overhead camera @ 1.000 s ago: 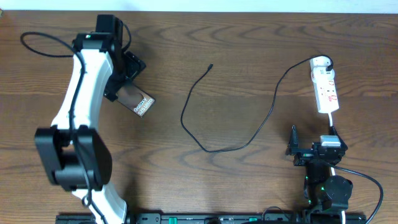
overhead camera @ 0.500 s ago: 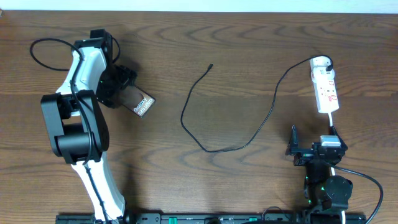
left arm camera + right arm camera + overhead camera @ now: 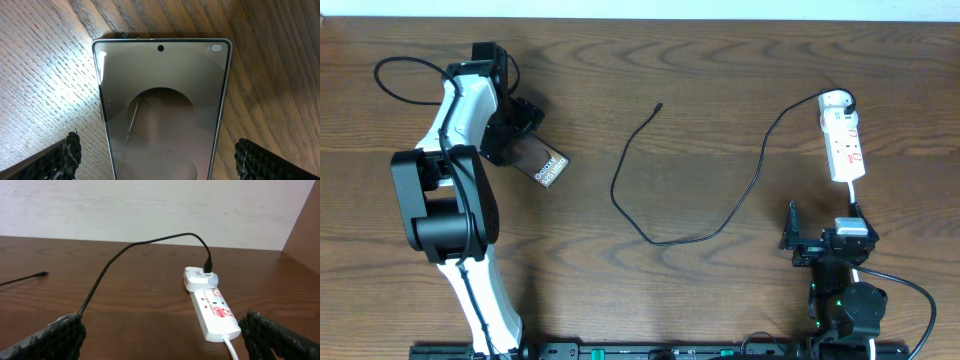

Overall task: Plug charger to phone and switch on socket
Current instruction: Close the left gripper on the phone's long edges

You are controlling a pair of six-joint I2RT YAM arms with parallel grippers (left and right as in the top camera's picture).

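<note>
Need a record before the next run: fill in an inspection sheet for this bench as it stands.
Surface: brown wood table, grain visible.
Job's things: phone flat, face up, unplugged; charger lying in a loose curve, its free tip apart from the phone; socket at the far right, switch state too small to tell.
Clutter: nothing seen.
Grippers: left gripper jaws open either side of the phone, gaps showing; right gripper jaws open, holding nothing, facing the socket.
Cables: charger's other end plugged in at the socket's far end; white cord leaves its near end.
Surroundings: pale wall beyond the table.
</note>
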